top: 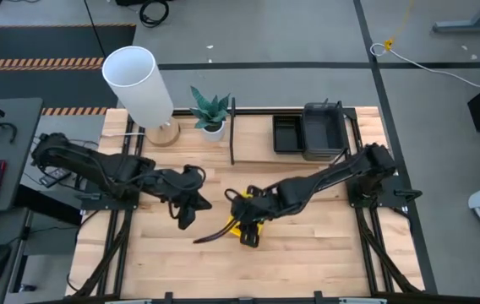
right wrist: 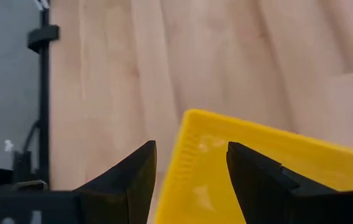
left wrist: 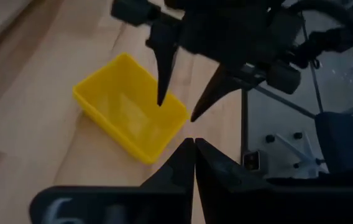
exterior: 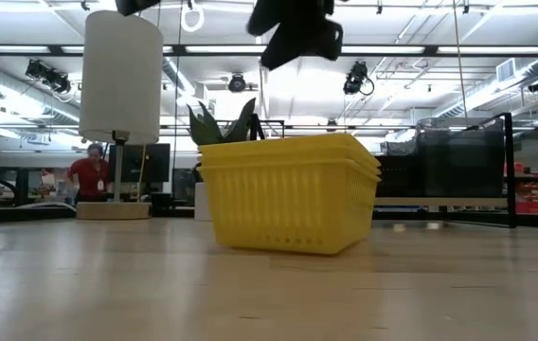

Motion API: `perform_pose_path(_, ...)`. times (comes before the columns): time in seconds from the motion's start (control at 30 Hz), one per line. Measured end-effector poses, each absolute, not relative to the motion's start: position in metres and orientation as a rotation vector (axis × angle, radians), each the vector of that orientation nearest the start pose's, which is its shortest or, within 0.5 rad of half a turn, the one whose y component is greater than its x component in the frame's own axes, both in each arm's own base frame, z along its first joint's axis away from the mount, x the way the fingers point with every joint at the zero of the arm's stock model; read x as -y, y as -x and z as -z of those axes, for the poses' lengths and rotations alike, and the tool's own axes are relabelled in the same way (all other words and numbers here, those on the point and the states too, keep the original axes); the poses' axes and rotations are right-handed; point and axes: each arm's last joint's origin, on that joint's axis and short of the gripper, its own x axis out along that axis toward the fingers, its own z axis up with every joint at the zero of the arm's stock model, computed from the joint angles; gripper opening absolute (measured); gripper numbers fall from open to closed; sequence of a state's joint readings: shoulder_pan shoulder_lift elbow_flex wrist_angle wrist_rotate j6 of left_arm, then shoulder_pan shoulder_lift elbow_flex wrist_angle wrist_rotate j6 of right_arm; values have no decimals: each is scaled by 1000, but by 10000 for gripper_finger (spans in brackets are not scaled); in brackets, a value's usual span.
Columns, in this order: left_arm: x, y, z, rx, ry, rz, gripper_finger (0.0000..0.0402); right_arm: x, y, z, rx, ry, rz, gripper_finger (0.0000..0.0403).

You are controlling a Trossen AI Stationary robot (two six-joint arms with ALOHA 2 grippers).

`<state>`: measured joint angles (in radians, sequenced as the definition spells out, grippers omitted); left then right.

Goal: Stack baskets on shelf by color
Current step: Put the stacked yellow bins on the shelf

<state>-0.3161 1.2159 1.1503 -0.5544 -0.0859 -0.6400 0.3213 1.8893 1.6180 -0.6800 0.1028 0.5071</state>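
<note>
A nested stack of bright yellow baskets [top: 249,230] [exterior: 288,194] [left wrist: 130,115] rests bottom-down on the wooden table, near its middle. My right gripper [top: 250,213] [exterior: 297,33] [left wrist: 175,111] [right wrist: 192,163] hangs open above the stack, fingers pointing down on either side of one rim edge [right wrist: 186,134], touching nothing. My left gripper [top: 185,211] [left wrist: 194,146] is shut and empty, hovering left of the stack. The black-frame shelf [top: 233,127] [exterior: 511,170] stands at the far edge. It holds a small black basket [top: 286,133] and a dark grey one [top: 323,131] [exterior: 458,156].
A white cylindrical lamp [top: 139,80] [exterior: 120,76] and a small potted plant [top: 210,110] [exterior: 224,123] stand at the far left, beside the shelf. Bare wood lies along the near edge. A person [exterior: 89,175] stands in the room beyond the table.
</note>
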Motion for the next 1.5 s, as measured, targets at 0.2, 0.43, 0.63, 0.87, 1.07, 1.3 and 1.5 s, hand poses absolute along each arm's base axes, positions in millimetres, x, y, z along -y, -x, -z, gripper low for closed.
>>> perform_pose_path(0.2, 80, -217, -346, -669, 441, -41, 5, -147, -396, -254, -952, -301, 1, 213)
perform_pose_path(0.43, 67, -182, -361, -560, 393, -228, 17, -161, -405, -243, -854, -163, 26, 225)
perform_pose_path(0.63, 62, -171, -369, -493, 383, -280, 10, -163, -413, -225, -876, -181, 39, 251)
perform_pose_path(0.87, 61, -169, -369, -487, 382, -294, 14, -164, -411, -224, -884, -167, 54, 294)
perform_pose_path(1.07, 59, -169, -370, -465, 386, -331, 21, -174, -410, -204, -933, -128, 79, 302)
perform_pose_path(1.3, 58, -169, -370, -445, 410, -364, 7, -182, -409, -173, -1023, -87, 101, 275)
perform_pose_path(1.5, 58, -169, -370, -444, 423, -368, 19, -181, -408, -167, -1065, -48, 84, 203)
